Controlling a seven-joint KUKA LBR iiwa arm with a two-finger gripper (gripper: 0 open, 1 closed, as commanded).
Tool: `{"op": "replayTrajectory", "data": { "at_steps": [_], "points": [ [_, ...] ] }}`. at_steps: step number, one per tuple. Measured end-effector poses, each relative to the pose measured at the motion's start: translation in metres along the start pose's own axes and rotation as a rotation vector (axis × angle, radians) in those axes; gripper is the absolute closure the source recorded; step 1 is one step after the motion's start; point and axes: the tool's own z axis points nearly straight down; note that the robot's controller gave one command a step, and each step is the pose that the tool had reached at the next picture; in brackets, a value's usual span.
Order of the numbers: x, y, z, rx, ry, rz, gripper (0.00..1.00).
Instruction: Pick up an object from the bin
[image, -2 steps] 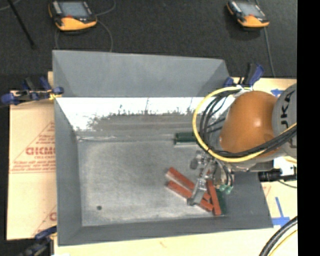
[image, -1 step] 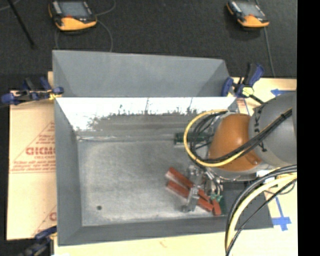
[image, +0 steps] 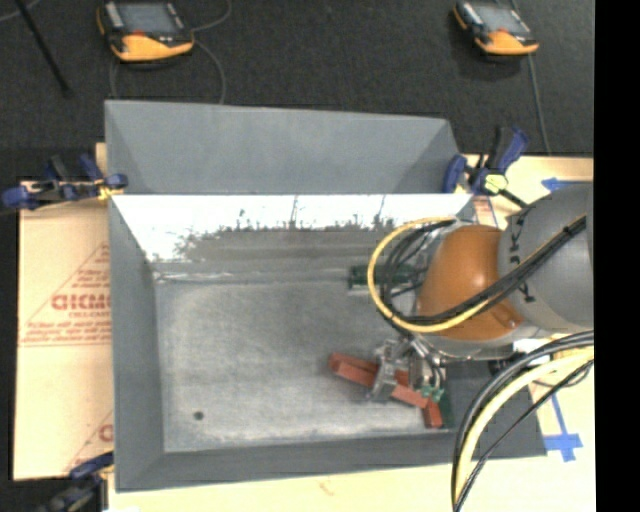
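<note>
As the KUKA arm (image: 560, 270) reaches into the grey metal bin (image: 270, 150) from the right, we see from the overhead camera its wrist bent steeply down. The orange cover (image: 470, 285) is rounded over the bin's right side, and a loop of yellow cable (image: 372, 275) bulges leftward from it. Below the cover the gripper (image: 393, 378) is down at the floor in the near right corner, on a small cluster of flat red pieces. One red piece (image: 350, 368) juts out to the gripper's left, lying flat and slightly slanted. A second red piece (image: 412, 397) runs out from beneath the gripper toward the right wall, with a small dark green bit (image: 436, 405) at its far end. We cannot tell whether the gripper is apart, together or clamped on either piece, since the wrist hides much of it. A dark green thing (image: 358, 278) lies near the foot of the back wall, partly behind the cable loop. We find the cluster close to the front and right walls, with tight quarters on those two sides. To the left the floor lies wide open across to the left wall, marked by one small dark speck (image: 198, 415) near the front left corner. Open floor also separates the red pieces from the back wall.
</note>
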Motion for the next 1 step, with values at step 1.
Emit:
{"op": "replayTrajectory", "data": {
  "at_steps": [1],
  "points": [
    [-0.0019,0.0074,-0.1469,-0.003,-0.008,0.013,1.00]
  ]
}}
